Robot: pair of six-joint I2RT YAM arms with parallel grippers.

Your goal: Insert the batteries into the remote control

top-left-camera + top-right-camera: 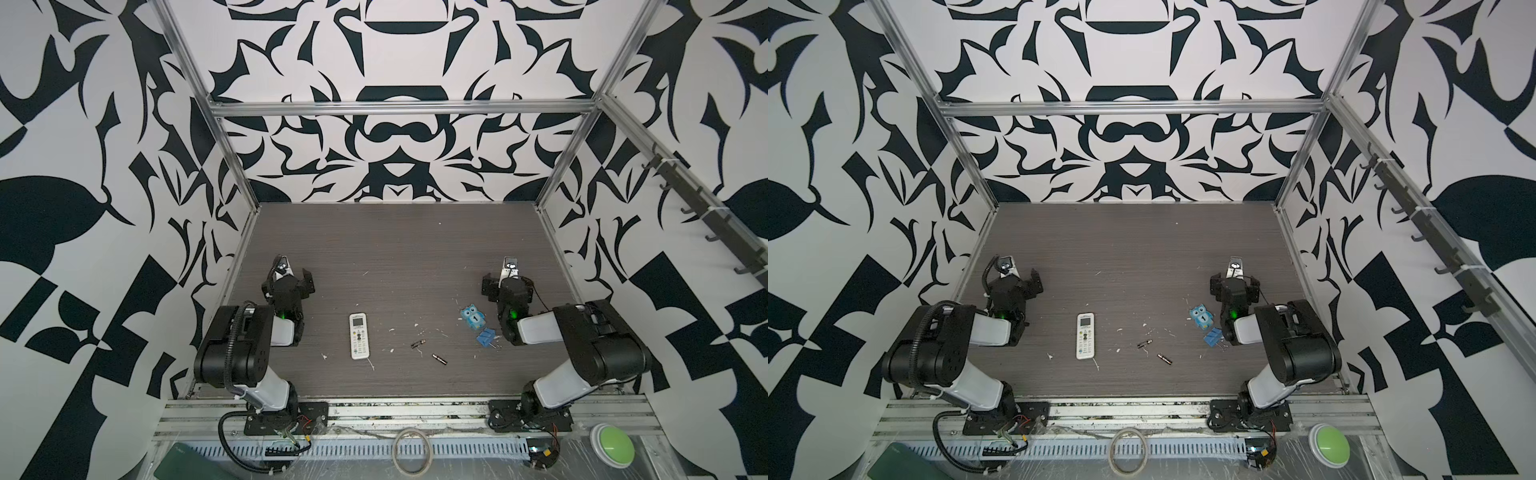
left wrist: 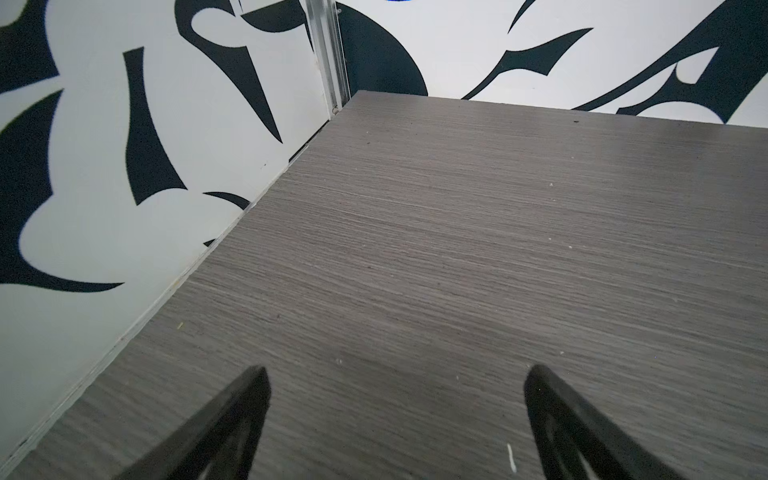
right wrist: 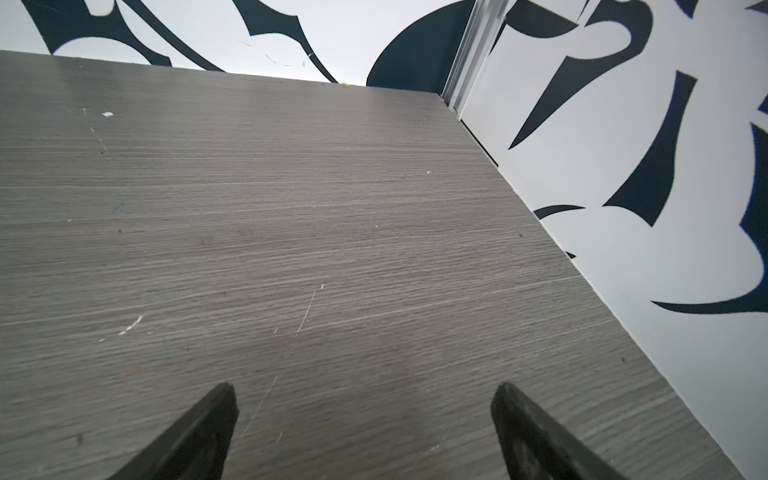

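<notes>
Remote [image 1: 359,336] — apart from left claw [image 2: 395,376] (gaping)

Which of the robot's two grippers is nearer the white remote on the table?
Left. The left gripper sits just behind and left of the remote control; the right gripper is farther off to the right, beyond the batteries and blue owl.

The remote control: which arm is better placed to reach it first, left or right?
Probably the left. The remote control lies buttons-up left of the middle, nearer the left gripper, which is open and empty. The right gripper is open too, but farther off, beyond the batteries.
</notes>
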